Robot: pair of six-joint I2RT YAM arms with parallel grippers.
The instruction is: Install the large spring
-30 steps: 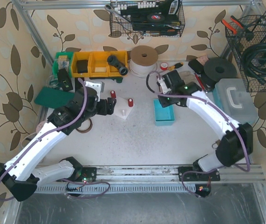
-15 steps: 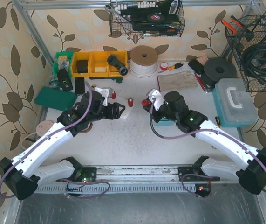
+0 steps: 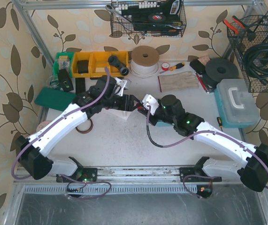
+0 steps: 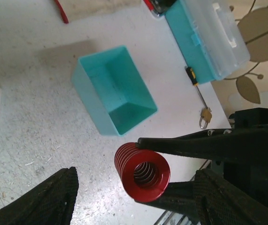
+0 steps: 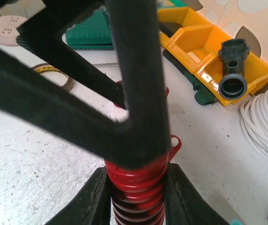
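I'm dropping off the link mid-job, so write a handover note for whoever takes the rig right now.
Right gripper: jaws shut on the large red spring, held off the table near the teal bin.
Left gripper: jaws open, one on either side of the spring; contact unclear.
White fixture: on the table by the left gripper.
Done: spring picked up.
Left: seat the spring on the fixture, then release.
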